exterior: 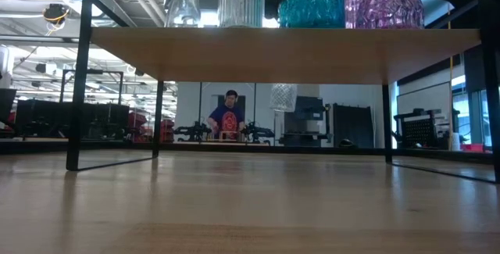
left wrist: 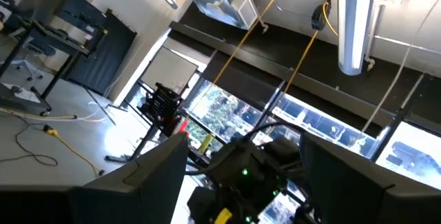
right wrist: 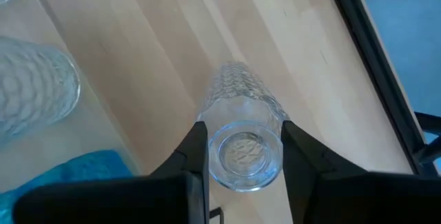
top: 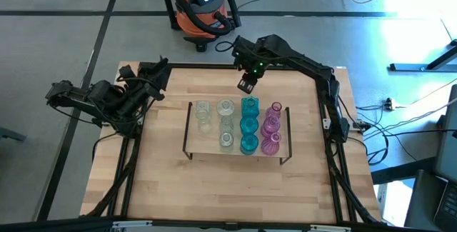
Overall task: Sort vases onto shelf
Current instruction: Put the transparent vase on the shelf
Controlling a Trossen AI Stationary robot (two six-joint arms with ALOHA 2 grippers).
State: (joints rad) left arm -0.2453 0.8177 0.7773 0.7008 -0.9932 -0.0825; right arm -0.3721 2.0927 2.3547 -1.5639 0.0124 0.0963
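Your table is a light-wood top with black rails, standing on a grey floor with an orange shop vacuum behind its far edge. From the low view you look under the shelf into a workshop, where a person stands far back at another bench.

The shelf stands mid-table on its dark wire frame. On it you have four rows of vases: clear ones at the left, a second clear row, a teal row, and a pink row at the right.

Your right gripper hangs over the table just behind the shelf's far edge, near the teal row. In its wrist view the fingers pinch the neck of a clear textured vase, one on each side of the rim, mouth toward the camera. In the low view you can see that vase hanging in the air behind the shelf.

Your left gripper waits at the table's far-left corner, well apart from the shelf, tilted up toward the ceiling. Its fingers stand spread and hold nothing.
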